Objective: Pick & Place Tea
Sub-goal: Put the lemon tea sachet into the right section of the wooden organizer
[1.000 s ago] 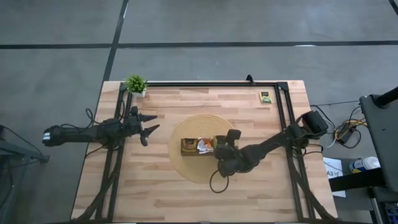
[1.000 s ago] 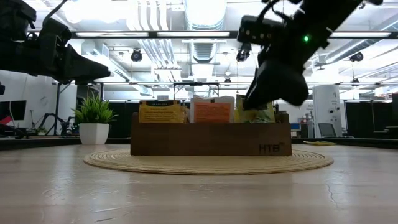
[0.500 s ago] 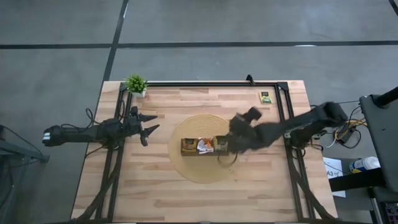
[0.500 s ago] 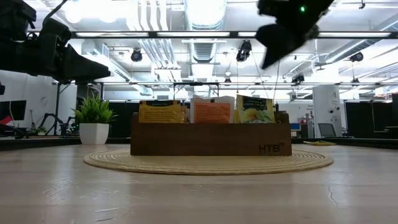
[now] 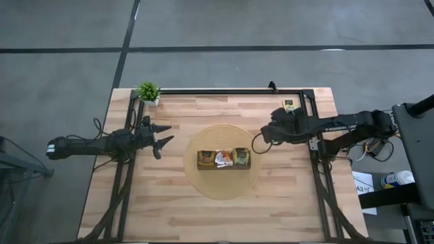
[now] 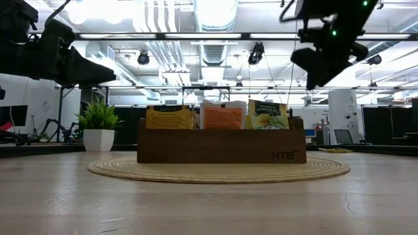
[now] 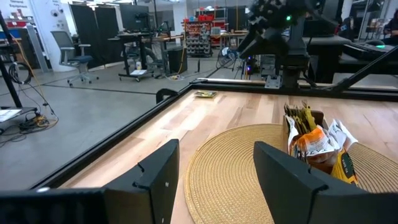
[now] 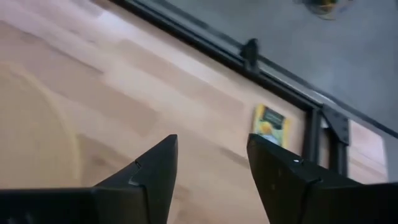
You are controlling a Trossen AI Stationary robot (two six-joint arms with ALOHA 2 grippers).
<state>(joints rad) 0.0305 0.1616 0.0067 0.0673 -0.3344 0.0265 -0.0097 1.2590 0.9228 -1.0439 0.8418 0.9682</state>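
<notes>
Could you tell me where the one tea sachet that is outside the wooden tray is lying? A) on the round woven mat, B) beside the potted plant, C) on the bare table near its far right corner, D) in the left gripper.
C: the loose sachet lies flat on the bare table by the far right corner, apart from the mat and the wooden tray.

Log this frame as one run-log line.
right gripper: open, empty, above table nearing loose sachet at far-right corner | left gripper: open, idle at left | tray: on mat, holds sachets
</notes>
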